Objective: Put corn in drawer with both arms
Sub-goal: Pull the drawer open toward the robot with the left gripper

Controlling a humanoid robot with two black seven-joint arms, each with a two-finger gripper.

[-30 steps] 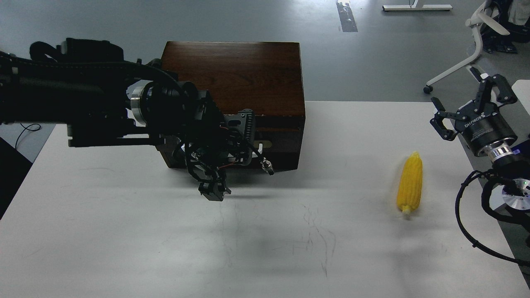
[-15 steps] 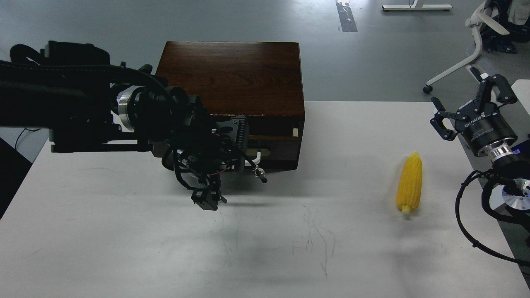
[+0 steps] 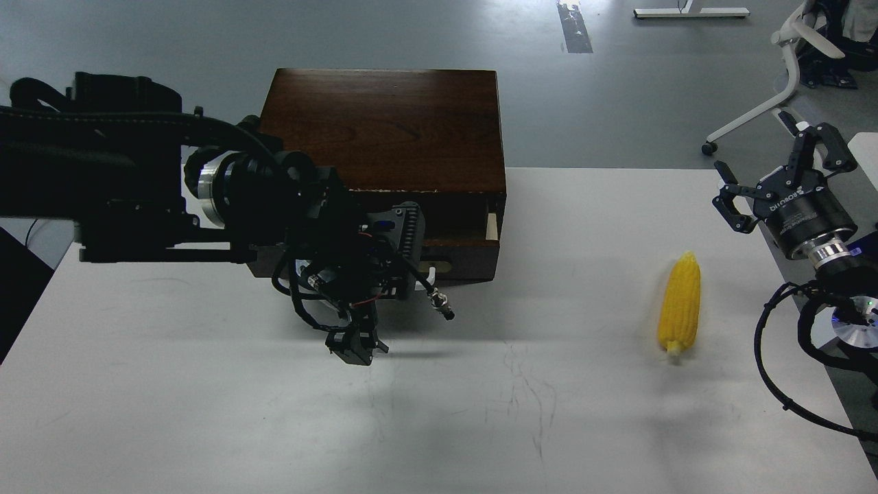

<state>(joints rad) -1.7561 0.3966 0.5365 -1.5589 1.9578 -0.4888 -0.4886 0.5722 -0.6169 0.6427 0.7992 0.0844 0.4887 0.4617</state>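
The yellow corn (image 3: 679, 303) lies on the white table (image 3: 206, 412) at the right, tapered end pointing away, pale stub toward me. The dark brown box (image 3: 384, 123) stands at the table's far edge. Its drawer (image 3: 463, 243) is pulled out a little, and a pale inner side shows at its right end. My left gripper (image 3: 406, 257) is at the drawer front, open at the white bar handle (image 3: 429, 273), which it mostly hides. My right gripper (image 3: 758, 154) is open and empty, raised above the table's right edge, beyond and to the right of the corn.
A metal connector (image 3: 442, 304) hangs on a cable under my left wrist, just above the table. A white chair base (image 3: 754, 113) stands on the grey floor at the back right. Cables (image 3: 789, 357) loop beside my right arm.
My left gripper has drawn back toward me and the drawer has slid out with it, so the gap under the box top has widened. The right arm and the corn have not moved.
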